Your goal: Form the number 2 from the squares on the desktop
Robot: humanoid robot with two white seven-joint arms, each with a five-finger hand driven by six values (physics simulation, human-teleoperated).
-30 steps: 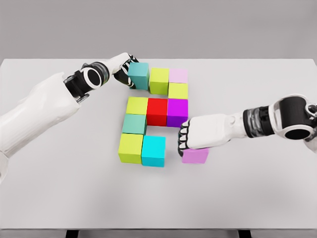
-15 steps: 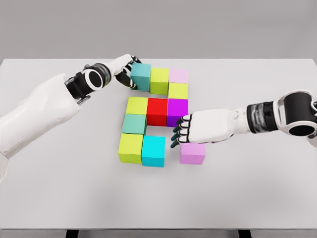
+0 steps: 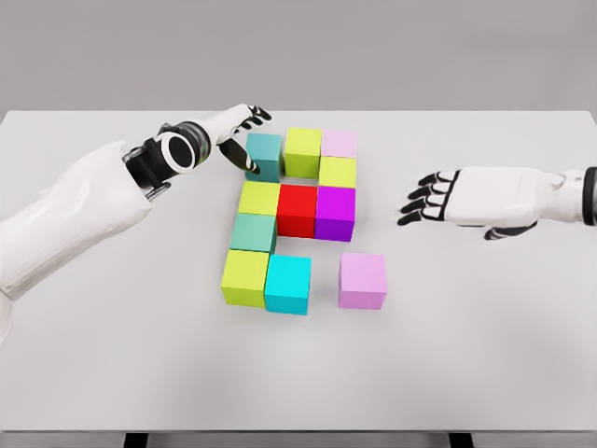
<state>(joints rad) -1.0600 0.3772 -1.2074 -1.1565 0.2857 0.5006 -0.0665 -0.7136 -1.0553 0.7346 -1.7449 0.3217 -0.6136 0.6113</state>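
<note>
Coloured cubes are nearly reading as a 2: lilac cube [image 3: 362, 279] sitting apart from cyan cube [image 3: 289, 284], bottom row unclosed; left hand [image 3: 235, 133] touching teal cube [image 3: 264, 155], right hand [image 3: 459, 197] hovering, both with fingers spread, grasping nothing.

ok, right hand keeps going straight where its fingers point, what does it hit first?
The right hand points left, fingers spread. First in line looks like the purple block, possibly the yellow-green block behind it. Hand height is unclear, so it might pass over.
</note>
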